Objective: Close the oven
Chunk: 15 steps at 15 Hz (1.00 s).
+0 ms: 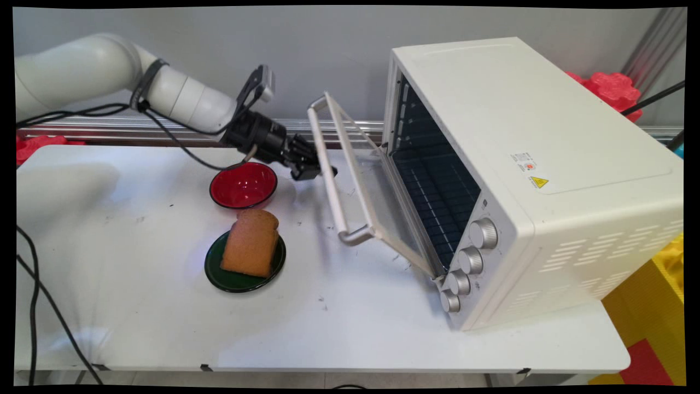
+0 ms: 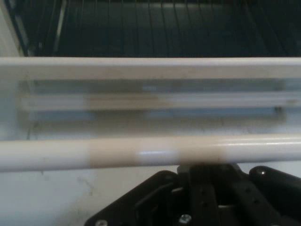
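Note:
A white toaster oven stands on the right of the table, its glass door hanging half open and tilted toward the left. My gripper is shut and rests against the upper part of the door's white handle bar, one black tip showing just past the bar. In the hand view the handle bar runs straight across, right in front of my gripper, and hides the fingertips. Beyond it lie the door glass and the dark oven rack.
A red bowl sits just below and left of the gripper. In front of it, a slice of brown toast lies on a dark green plate. Black cables hang along the table's left side. Four knobs line the oven's front.

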Each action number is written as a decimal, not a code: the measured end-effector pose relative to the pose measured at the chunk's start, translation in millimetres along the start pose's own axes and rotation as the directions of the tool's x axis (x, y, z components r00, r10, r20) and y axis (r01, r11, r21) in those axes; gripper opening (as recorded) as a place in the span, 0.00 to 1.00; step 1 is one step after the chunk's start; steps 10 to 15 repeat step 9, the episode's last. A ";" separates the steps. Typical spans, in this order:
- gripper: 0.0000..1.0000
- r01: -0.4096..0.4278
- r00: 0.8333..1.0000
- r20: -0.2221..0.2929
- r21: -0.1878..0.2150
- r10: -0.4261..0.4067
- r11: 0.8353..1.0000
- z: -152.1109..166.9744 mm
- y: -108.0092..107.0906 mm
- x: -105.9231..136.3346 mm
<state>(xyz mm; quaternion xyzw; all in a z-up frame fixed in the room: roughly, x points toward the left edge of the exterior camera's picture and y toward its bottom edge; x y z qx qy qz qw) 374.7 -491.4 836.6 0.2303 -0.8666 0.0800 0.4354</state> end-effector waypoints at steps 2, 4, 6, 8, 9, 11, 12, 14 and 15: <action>0.00 -0.001 1.000 -0.019 0.001 0.001 1.000 -0.8 0.8 13.7; 0.00 -0.001 0.999 -0.042 0.003 0.001 1.000 -1.2 1.5 28.9; 0.00 0.000 0.998 -0.060 0.006 0.000 1.000 -1.0 1.9 41.9; 0.00 0.002 0.997 -0.074 0.008 -0.001 1.000 -1.2 1.9 50.9; 0.00 0.003 0.997 -0.082 0.010 -0.002 1.000 -1.2 1.9 56.5; 0.00 0.003 0.997 -0.082 0.010 -0.002 1.000 -1.2 1.9 56.5; 0.00 0.003 0.997 -0.082 0.010 -0.002 1.000 -1.2 1.9 56.5; 0.00 0.003 0.997 -0.082 0.010 -0.002 1.000 -1.2 1.9 56.5; 0.00 0.003 0.997 -0.082 0.010 -0.002 1.000 -1.2 1.9 56.5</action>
